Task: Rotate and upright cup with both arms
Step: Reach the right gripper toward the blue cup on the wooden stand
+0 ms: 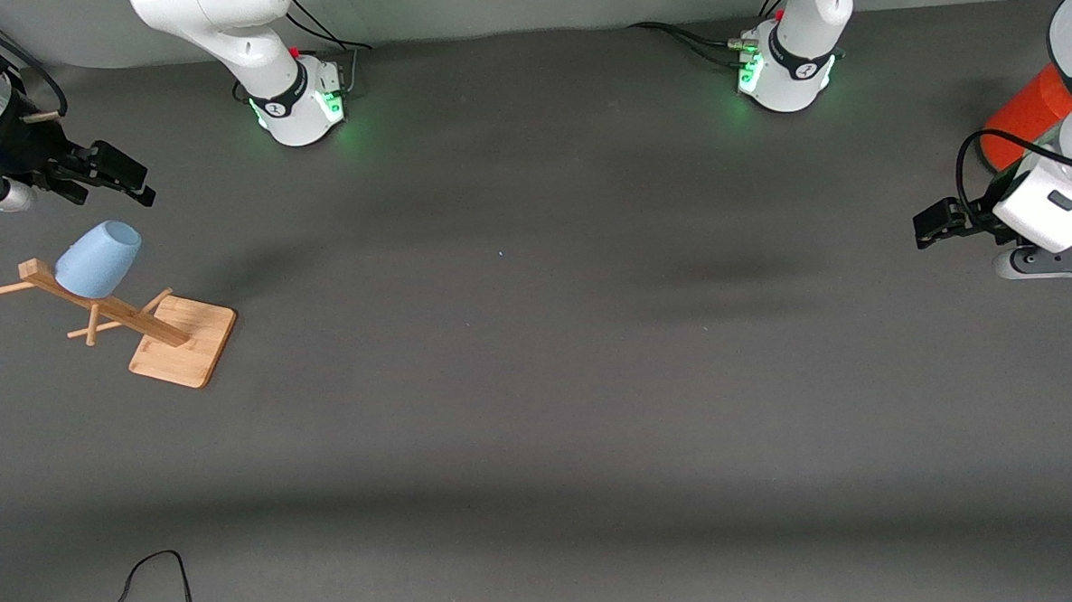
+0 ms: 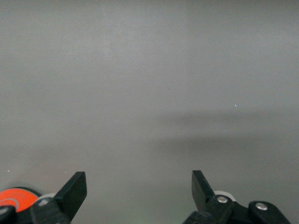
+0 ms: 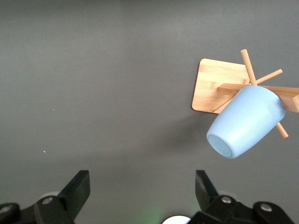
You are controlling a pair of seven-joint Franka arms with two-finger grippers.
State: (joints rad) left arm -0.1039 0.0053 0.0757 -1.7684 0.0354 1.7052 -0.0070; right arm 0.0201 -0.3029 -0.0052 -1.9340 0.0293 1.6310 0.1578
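Front view: cup (image 1: 98,258) hangs tilted on wooden rack (image 1: 143,325) peg at right arm's end of table. Right gripper (image 1: 105,172) hovers just beside it, released; left gripper (image 1: 935,223) waits w/ fingers apart by orange can (image 1: 1030,117). Approach along peg axis, slide cup off w/o tipping rack; mid-table free for handover.

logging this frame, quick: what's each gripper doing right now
Left gripper: open, holding nothing, over bare table beside the orange can.
Right gripper: open, holding nothing, near the cup on its wooden rack.
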